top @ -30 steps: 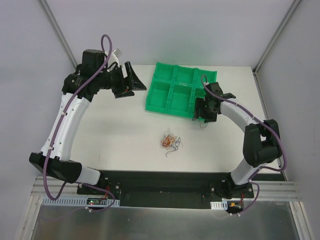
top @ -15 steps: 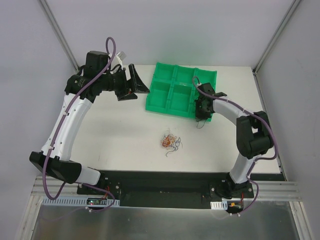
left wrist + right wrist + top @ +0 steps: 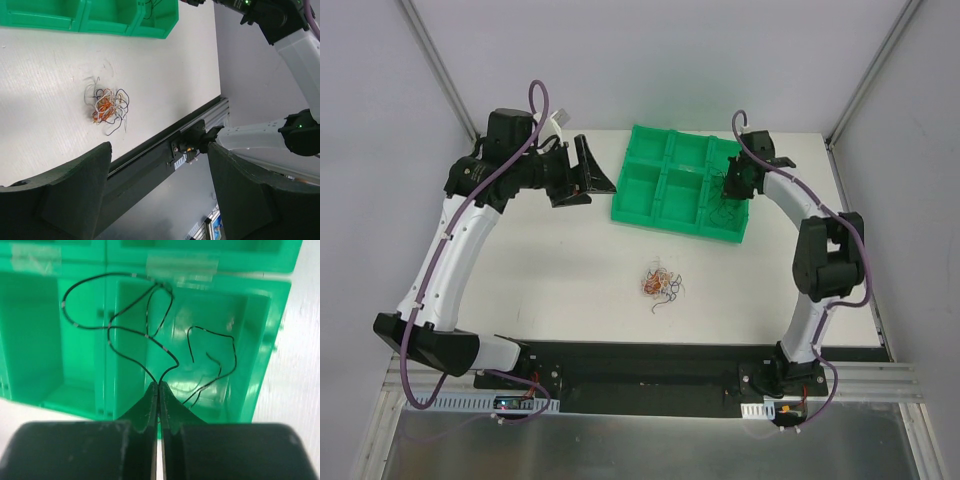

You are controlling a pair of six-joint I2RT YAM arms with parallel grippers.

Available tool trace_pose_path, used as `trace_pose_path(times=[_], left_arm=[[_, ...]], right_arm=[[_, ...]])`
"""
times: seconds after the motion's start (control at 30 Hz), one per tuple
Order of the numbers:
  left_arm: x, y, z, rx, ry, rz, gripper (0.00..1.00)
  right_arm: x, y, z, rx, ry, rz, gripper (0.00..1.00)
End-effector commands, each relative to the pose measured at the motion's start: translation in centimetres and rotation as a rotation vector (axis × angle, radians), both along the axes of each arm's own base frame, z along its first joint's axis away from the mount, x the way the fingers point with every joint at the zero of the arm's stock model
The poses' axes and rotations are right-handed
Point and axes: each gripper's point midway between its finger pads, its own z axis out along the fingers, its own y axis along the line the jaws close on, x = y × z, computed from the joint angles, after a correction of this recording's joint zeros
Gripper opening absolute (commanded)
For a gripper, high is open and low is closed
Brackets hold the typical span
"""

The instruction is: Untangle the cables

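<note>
The cables [image 3: 658, 283] lie as a small tangle of red, orange, white and black wires on the white table, and the left wrist view shows the same tangle [image 3: 107, 106]. My right gripper [image 3: 733, 192] [image 3: 158, 385] is shut on one thin black cable [image 3: 109, 328], whose loops hang over the right compartments of the green tray [image 3: 672, 162] [image 3: 260, 340]. A second black strand [image 3: 233, 349] curls over the same compartment; I cannot tell whether it is held. My left gripper [image 3: 592, 172] [image 3: 159, 150] is raised at the back left, open and empty.
The green tray [image 3: 125, 25] with several compartments stands at the back centre-right of the table. The black base rail [image 3: 640, 365] runs along the near edge. Grey walls and frame posts enclose the table on three sides.
My right gripper shut on the black cable by the tray's front right corner and carried it back over the tray. The left arm shifted slightly and stayed open.
</note>
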Motion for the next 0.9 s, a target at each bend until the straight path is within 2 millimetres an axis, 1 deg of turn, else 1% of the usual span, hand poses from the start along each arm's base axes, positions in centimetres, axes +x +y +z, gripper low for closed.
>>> trace_pose_path(times=[0.0,0.03,0.07,0.17,0.3,0.4,0.5,0.6,0.67,0.73,0.8,0.83,0.87], left_arm=[[-1.0,0.5,1.7,0.014,-0.071,-0.013,0.77],[-1.2,0.7,1.8,0.018,-0.077,-0.011,0.77],[-1.4,0.8,1.9,0.021,-0.085,-0.013,0.76],[-1.7,1.0,1.8,0.029,-0.084,-0.013,0.76],[-1.4,1.3,1.8,0.044,-0.088,0.01,0.76],[-1.8,1.4,2.0,0.043,-0.089,0.012,0.76],[-2.0,1.7,1.3,0.053,-0.078,0.022,0.76],[-1.9,1.2,0.6,0.045,-0.04,0.002,0.76],[-1.4,1.0,0.0,0.054,-0.025,0.003,0.75],[-0.8,0.8,0.0,0.056,-0.017,0.004,0.75],[-0.6,0.6,-0.5,0.073,-0.018,0.0,0.75],[-0.6,0.6,-1.0,0.085,-0.014,-0.004,0.75],[-0.7,0.6,-1.7,0.097,-0.002,-0.005,0.75]], right_arm=[[3.3,0.4,-0.3,0.028,-0.051,-0.007,0.01],[3.8,0.2,-0.5,0.019,-0.055,-0.008,0.01],[4.0,0.1,-1.1,0.013,-0.047,-0.007,0.0],[4.0,-0.7,-2.4,-0.019,-0.02,-0.018,0.0],[2.9,-1.3,-3.4,-0.05,0.007,-0.009,0.01],[1.8,-1.4,-4.0,-0.049,0.035,-0.007,0.01],[1.1,-1.7,-5.2,-0.067,0.062,-0.003,0.0],[0.6,-1.9,-5.9,-0.09,0.088,0.01,0.0],[0.5,-2.2,-6.0,-0.098,0.094,0.006,0.0],[0.4,-2.3,-5.3,-0.103,0.102,-0.003,0.02],[0.6,-2.0,-4.3,-0.083,0.082,-0.01,0.09],[0.8,-1.8,-3.8,-0.073,0.073,-0.014,0.14],[0.7,-1.8,-3.3,-0.071,0.085,-0.02,0.18]])
